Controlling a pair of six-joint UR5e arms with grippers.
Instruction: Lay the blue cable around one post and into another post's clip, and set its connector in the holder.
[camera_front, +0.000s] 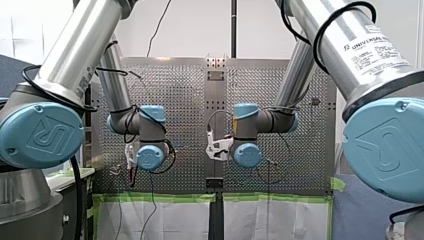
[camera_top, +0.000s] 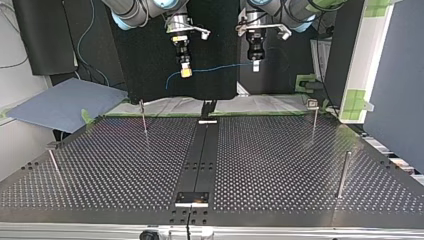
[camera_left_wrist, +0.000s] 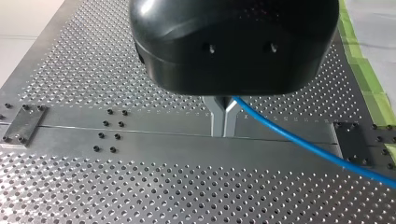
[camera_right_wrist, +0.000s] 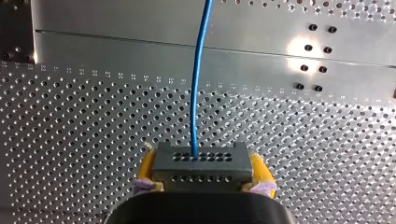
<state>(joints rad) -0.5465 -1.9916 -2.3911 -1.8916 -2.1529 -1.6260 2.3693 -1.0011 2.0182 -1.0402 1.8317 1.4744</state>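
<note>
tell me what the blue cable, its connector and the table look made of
The blue cable: smooth, slightly glossy jacket, probably plastic insulation. The connector: matte dark grey block with moulded rows of holes, likely plastic. The table: silvery perforated plate with bright glare, metal, perhaps aluminium.

Left of the table's centre strip (camera_front: 215, 95), my left arm (camera_front: 75, 50) is silver tubing with pale blue joint caps and black cables; my right arm (camera_front: 340, 35), right of it, matches (lettered "UNIVERSAL ROBOTS"). My left gripper (camera_left_wrist: 223, 133) has a black housing, my right gripper (camera_right_wrist: 201, 170) yellow pads.
</note>
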